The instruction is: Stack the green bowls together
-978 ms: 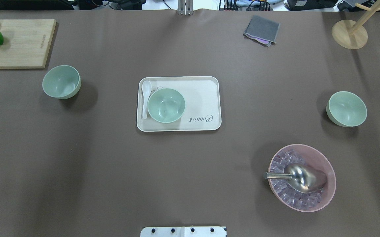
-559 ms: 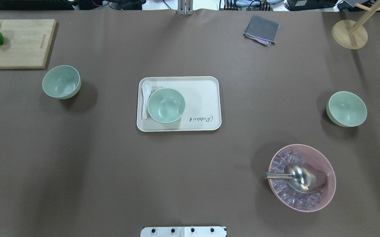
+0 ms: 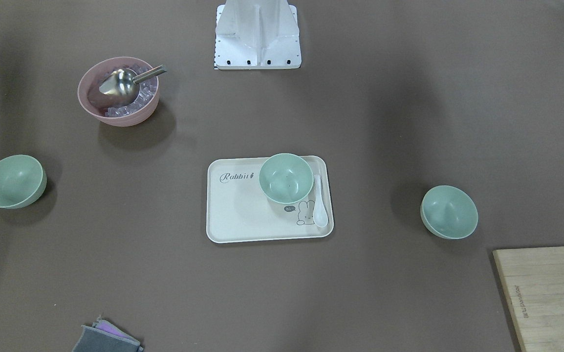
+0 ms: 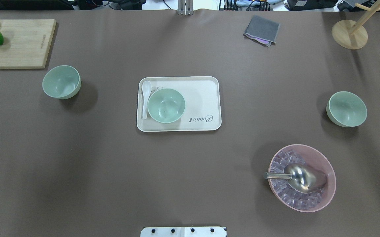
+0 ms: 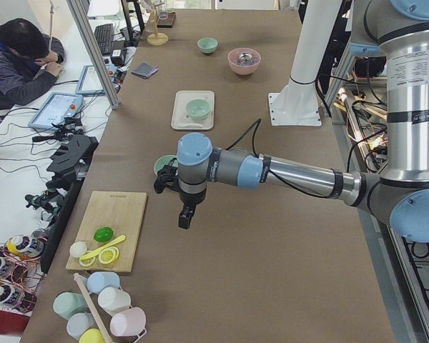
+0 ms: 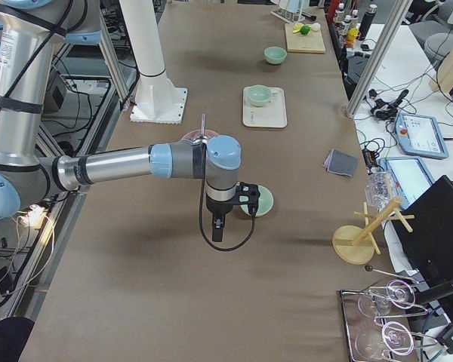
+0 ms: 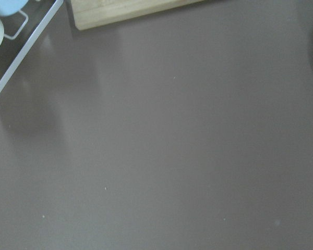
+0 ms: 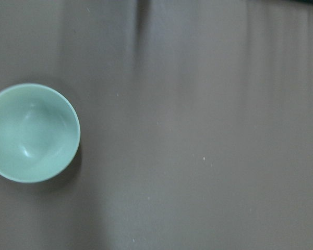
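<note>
Three pale green bowls stand apart, all upright and empty. One bowl [image 4: 61,81] is at the left near the cutting board, one [image 4: 166,105] sits on the white tray [image 4: 203,95], and one [image 4: 346,109] is at the right. The right wrist view shows the right bowl [image 8: 32,133] at its left edge. My left gripper [image 5: 186,216] hangs above the table beside the left bowl [image 5: 163,166]. My right gripper [image 6: 217,228] hangs beside the right bowl [image 6: 260,201]. Both grippers show only in the side views, so I cannot tell whether they are open or shut.
A white spoon [image 4: 145,98] lies on the tray beside the middle bowl. A pink bowl [image 4: 332,184] with ice cubes and a metal scoop [image 4: 303,177] stands at the near right. A wooden cutting board [image 4: 22,42] with fruit, a grey cloth [image 4: 261,29] and a wooden stand [image 4: 349,34] line the far edge.
</note>
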Action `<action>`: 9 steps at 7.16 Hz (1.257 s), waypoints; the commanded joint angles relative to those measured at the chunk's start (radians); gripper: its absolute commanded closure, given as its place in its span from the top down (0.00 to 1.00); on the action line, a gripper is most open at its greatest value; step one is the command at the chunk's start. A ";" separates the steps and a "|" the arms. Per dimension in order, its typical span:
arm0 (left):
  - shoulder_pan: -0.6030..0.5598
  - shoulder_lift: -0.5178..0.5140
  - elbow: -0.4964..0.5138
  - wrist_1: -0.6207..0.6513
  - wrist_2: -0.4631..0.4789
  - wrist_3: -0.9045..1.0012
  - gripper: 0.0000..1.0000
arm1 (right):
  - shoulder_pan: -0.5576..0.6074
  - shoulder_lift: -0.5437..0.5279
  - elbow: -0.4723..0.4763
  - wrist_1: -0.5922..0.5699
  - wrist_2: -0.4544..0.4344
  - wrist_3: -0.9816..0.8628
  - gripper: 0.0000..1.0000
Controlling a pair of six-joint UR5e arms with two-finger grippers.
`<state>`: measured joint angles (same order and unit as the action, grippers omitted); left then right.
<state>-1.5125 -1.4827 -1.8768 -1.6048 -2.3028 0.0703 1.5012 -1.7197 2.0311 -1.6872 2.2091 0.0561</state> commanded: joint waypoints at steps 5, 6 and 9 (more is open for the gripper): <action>0.094 -0.139 0.180 -0.323 -0.108 -0.013 0.98 | -0.092 0.037 -0.023 0.063 0.020 0.024 1.00; 0.242 -0.209 0.227 -0.326 -0.104 -0.030 0.98 | -0.140 0.051 -0.056 0.063 0.023 0.040 1.00; 0.368 -0.319 0.390 -0.470 -0.010 -0.297 0.98 | -0.254 0.120 -0.098 0.063 0.020 0.183 1.00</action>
<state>-1.1887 -1.7721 -1.5502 -1.9956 -2.3753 -0.1391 1.2855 -1.6276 1.9494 -1.6245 2.2313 0.1805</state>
